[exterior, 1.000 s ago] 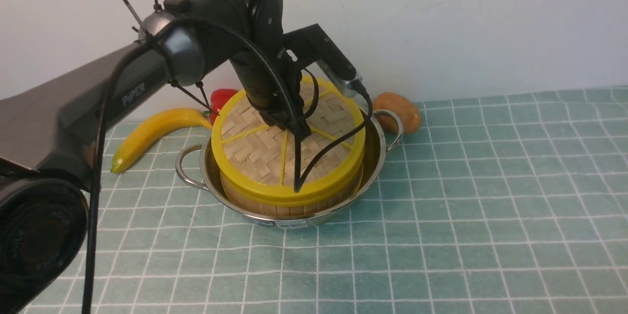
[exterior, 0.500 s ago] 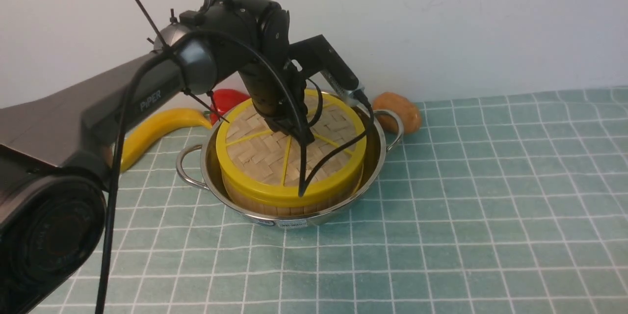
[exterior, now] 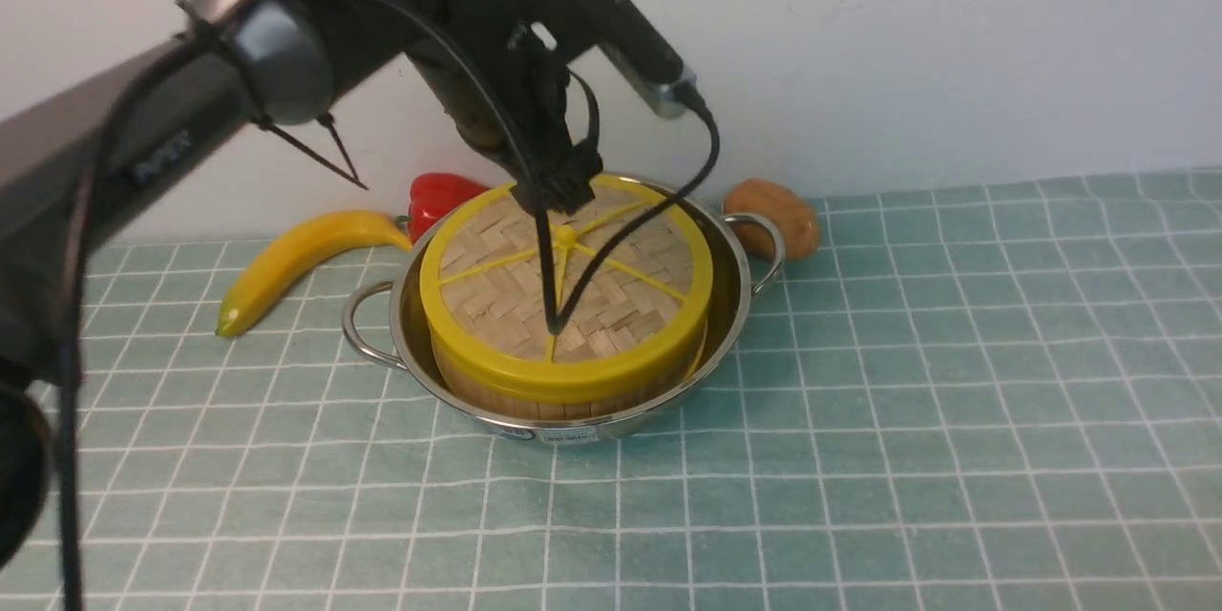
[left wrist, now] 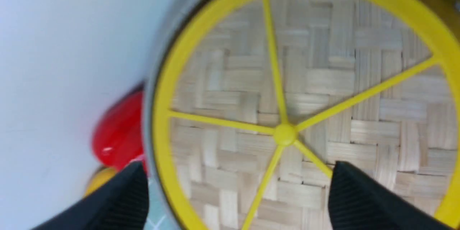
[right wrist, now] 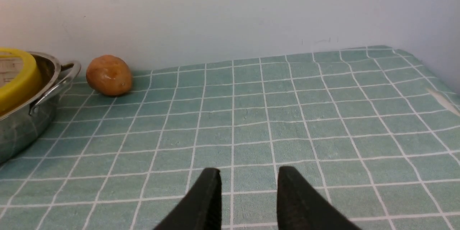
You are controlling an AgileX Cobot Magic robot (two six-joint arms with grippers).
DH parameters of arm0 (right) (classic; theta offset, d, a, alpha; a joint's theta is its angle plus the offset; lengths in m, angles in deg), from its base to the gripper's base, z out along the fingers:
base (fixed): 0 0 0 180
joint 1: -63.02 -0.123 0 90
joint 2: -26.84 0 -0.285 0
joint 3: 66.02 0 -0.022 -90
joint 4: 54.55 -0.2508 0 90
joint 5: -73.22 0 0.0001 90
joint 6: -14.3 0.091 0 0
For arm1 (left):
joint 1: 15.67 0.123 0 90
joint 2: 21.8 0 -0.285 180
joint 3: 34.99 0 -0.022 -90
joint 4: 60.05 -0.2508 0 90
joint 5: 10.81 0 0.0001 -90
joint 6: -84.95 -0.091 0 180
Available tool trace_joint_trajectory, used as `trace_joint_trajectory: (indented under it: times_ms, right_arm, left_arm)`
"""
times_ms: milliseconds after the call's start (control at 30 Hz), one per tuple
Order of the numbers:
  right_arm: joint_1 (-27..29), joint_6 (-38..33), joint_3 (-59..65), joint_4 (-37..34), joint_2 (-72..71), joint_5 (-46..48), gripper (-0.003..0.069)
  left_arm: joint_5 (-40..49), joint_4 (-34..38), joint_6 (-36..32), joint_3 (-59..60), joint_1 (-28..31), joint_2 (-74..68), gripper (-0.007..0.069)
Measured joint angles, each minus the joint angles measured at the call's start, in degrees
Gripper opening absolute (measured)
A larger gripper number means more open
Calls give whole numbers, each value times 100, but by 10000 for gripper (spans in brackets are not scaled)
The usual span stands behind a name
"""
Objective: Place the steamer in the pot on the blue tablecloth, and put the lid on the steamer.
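The steamer (exterior: 496, 393) sits inside the steel pot (exterior: 740, 279) on the blue tablecloth (exterior: 907, 401). The lid (exterior: 630, 279), a woven disc with yellow rim and spokes, lies flat on top of the steamer and hides its inside. My left gripper (exterior: 563, 194) hangs just above the lid's far edge, open and holding nothing. In the left wrist view the lid (left wrist: 323, 79) fills the picture, and the left gripper (left wrist: 237, 165) has its fingers spread wide on either side of a spoke. My right gripper (right wrist: 248, 170) hovers open over bare cloth, well to the right of the pot (right wrist: 21, 122).
A yellow banana (exterior: 296, 258) and a red pepper (exterior: 439, 191) lie behind the pot on the left. A brown potato (exterior: 773, 210) sits by the pot's right handle, also seen as the potato (right wrist: 109, 75) in the right wrist view. A white wall stands close behind.
My left gripper has opened, let go of the lid and risen away from it. The lid went from tilted to lying level on the steamer.
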State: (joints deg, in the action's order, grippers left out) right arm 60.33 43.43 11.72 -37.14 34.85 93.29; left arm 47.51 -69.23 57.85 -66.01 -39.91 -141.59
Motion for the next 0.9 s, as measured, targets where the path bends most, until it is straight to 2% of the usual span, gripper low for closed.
trace_joint_trajectory:
  times_ms: [200,467,667,800,867,900]
  right_arm:
    - [0,0,0,0,0,0,240]
    - [0,0,0,0,0,0,240]
    - [0,0,0,0,0,0,240]
    - [0,0,0,0,0,-5,240]
    - [0,0,0,0,0,-5,240]
    - [0,0,0,0,0,-5,240]
  left_arm:
    - [-212,12,457,0,0,685,616]
    - [-711,-18,487,0,0,759,491]
    - [-741,-3,472,8,0,788,399]
    - [-834,262,744,515,0,1354,335]
    - [-1074,412,828,972,20,1789,314]
    - [-1485,558,887,1564,53,2314,289]
